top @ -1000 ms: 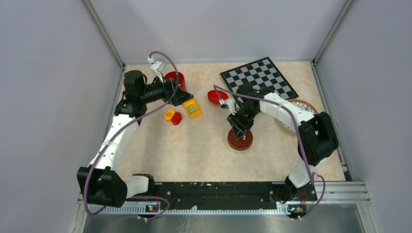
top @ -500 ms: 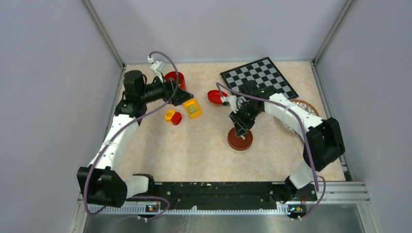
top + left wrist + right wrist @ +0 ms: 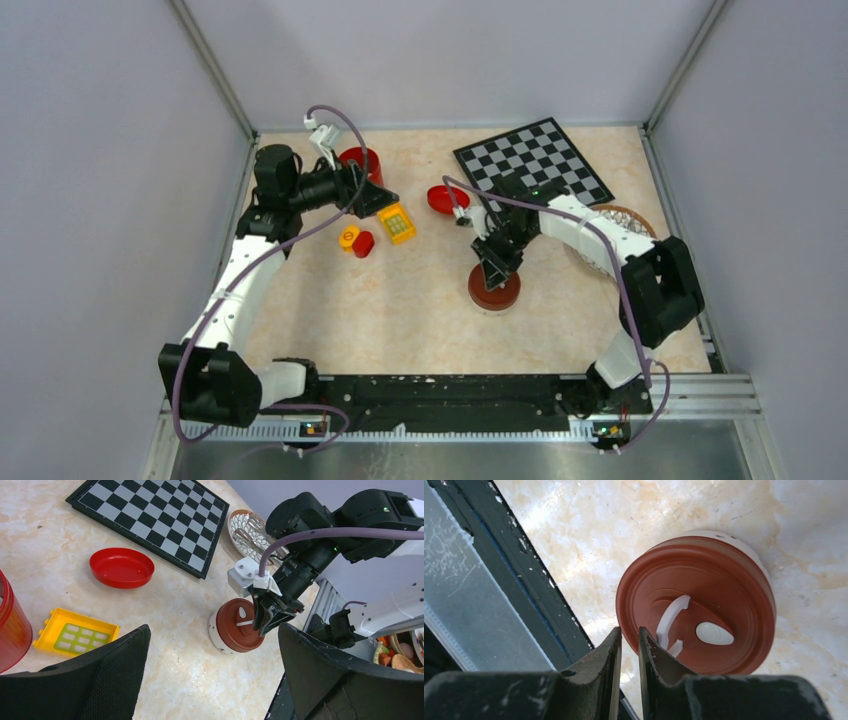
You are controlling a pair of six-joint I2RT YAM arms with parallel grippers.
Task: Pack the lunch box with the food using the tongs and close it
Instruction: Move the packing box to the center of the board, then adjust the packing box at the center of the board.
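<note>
The lunch box [image 3: 494, 291] [image 3: 235, 632] [image 3: 704, 625] stands mid-table with its reddish-brown lid on; the lid carries a white tab and a white oval plug. My right gripper [image 3: 494, 274] [image 3: 264, 629] [image 3: 629, 635] hangs just over the lid's near edge. Only a thin slit is left between its jaws, and nothing sits in it. My left gripper [image 3: 385, 200] [image 3: 214, 630] is wide open and empty at the back left, facing the lunch box from a distance. Some food is in view at the edge of my left wrist camera.
A chessboard [image 3: 532, 160] [image 3: 150, 515] lies at the back, a red shallow bowl [image 3: 447, 198] [image 3: 121, 567] beside it. A patterned plate [image 3: 625, 215] [image 3: 247, 527] sits under the right arm. A red cup [image 3: 360, 162], a yellow block [image 3: 397, 222] [image 3: 75, 635] and small toy pieces [image 3: 356, 240] lie near my left gripper.
The right gripper's jaws have drawn in to a thin slit, and its arm has shifted slightly over the lid. The left arm has not moved.
</note>
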